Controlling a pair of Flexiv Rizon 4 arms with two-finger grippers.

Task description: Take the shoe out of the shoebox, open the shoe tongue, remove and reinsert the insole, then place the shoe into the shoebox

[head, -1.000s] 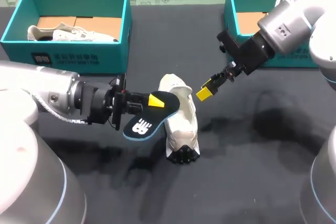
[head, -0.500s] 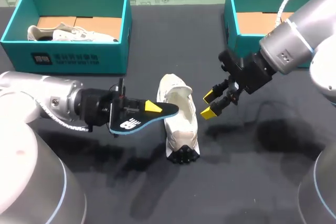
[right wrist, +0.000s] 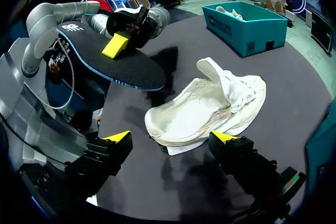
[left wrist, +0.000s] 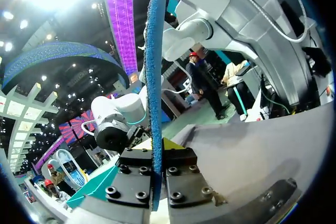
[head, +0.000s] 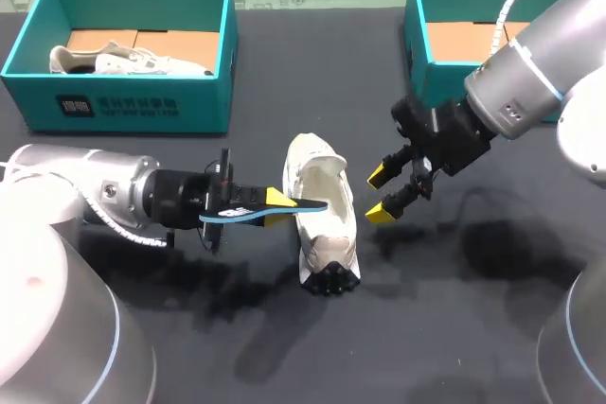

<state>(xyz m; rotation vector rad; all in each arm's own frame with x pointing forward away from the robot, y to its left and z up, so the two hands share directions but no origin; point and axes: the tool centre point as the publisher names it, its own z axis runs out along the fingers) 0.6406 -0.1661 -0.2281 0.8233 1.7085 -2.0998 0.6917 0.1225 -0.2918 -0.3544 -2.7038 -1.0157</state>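
Note:
A white shoe (head: 324, 219) stands upright on the dark table, tongue pulled up. My left gripper (head: 268, 202) is shut on a black insole with a blue rim (head: 284, 206), held edge-on just left of the shoe's opening. In the left wrist view the insole (left wrist: 156, 72) stands as a thin blue edge clamped between the fingers of my left gripper (left wrist: 157, 153). My right gripper (head: 380, 194) hangs open to the right of the shoe. In its wrist view my right gripper (right wrist: 171, 138) has its tips spread beside the shoe (right wrist: 210, 106), with the insole (right wrist: 110, 61) beyond.
A teal shoebox (head: 133, 106) at the back left holds another white shoe (head: 123, 59). A second teal shoebox (head: 421, 30) stands at the back right behind my right arm, showing only its cardboard bottom. Bare dark table lies in front of the shoe.
My left gripper has rolled the insole from showing its printed face to edge-on and lowered it toward the shoe. My right gripper has come down and closer to the shoe, staying open.

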